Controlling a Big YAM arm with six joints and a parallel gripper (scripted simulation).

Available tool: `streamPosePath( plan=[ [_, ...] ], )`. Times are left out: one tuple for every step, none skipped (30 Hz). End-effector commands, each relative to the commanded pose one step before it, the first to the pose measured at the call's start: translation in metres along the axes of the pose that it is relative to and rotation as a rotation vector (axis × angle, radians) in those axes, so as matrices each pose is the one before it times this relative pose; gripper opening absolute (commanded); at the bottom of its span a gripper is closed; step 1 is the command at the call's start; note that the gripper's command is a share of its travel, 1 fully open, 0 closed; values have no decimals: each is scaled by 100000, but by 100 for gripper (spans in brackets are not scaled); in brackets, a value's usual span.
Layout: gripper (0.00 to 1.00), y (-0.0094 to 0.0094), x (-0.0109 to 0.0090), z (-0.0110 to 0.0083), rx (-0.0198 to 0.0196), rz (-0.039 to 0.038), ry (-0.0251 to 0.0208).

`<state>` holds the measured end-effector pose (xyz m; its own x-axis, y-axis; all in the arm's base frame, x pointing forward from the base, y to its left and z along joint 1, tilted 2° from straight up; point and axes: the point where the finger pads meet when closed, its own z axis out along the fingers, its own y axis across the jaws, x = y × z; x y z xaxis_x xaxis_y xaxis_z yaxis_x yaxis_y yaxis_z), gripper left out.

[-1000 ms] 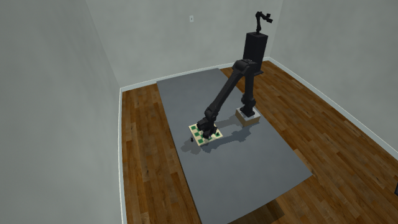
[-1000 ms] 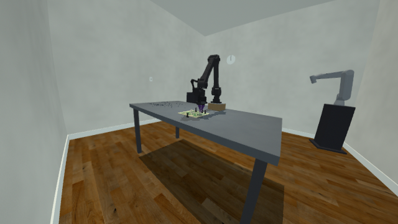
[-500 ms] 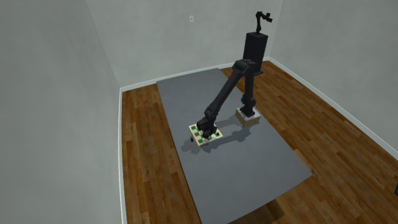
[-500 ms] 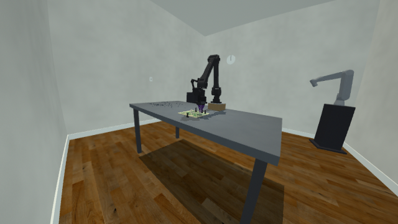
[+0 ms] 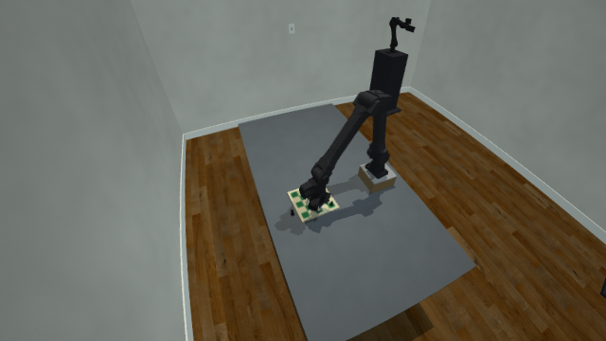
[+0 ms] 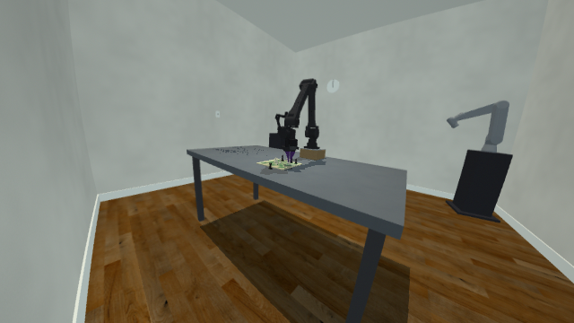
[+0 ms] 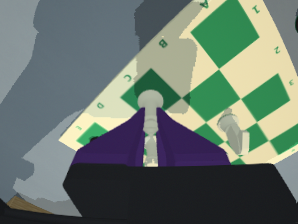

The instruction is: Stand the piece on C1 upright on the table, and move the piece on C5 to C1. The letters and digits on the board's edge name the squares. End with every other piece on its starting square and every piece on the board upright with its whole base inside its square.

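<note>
The grey worktop carried everything, with the black arm reaching across it. The checkered board lay below, partly shadowed. The end effector was closed on a pale piece, whose round base showed against the green C1 square; whether its base touched the board could not be told. The step in hand looked like delivering the C5 piece to C1, which called for centring and levelling the base, then letting go and rising straight. Another pale piece stood to one side, a likely snag for spreading fingers. A dark piece stood off the board, probably the one from C1, and a small dark piece peeped out near E.
</note>
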<state>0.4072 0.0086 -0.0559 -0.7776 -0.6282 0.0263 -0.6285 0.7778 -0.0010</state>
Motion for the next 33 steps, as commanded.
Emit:
streamPosePath(
  plan=[
    [0,-772,-270,-853,2366,377,-3025],
    [0,0,0,0,0,0,0],
    [0,0,0,0,0,0,0],
    [0,0,0,0,0,0,0],
    [0,0,1,2,-2,0,3],
    [0,3,3,10,-14,0,18],
    [0,7,8,25,-34,-1,44],
    [0,12,15,45,-60,-2,78],
    [0,17,22,67,-90,-2,117],
    [0,23,29,91,-121,-3,157],
    [0,29,37,113,-151,-4,196],
    [0,34,44,134,-179,-5,232],
    [0,39,50,152,-203,-6,263],
    [0,43,54,166,-222,-6,287],
    [0,45,57,174,-233,-6,301],
    [0,29,38,125,-153,-4,198],
    [0,0,0,0,0,0,0],
    [0,0,0,0,0,0,0],
    [0,-168,-198,-515,853,24,-1104],
    [0,-3,0,21,9,0,-11],
    [0,32,41,129,-163,-4,211],
    [0,40,50,152,-203,-6,263],
    [0,35,44,134,-179,-5,232],
    [0,15,21,69,-81,-2,105],
    [0,-13,-15,-27,65,2,-84],
    [0,-12,-13,-26,57,2,-74],
    [0,-12,-14,-31,60,2,-78],
    [0,-9,-11,-26,47,1,-61],
    [0,1,1,5,-5,0,7],
    [0,0,1,2,-2,0,3],
    [0,0,0,0,0,0,0],
    [0,0,0,0,0,0,0],
    [0,0,0,0,0,0,0]
  ],
)
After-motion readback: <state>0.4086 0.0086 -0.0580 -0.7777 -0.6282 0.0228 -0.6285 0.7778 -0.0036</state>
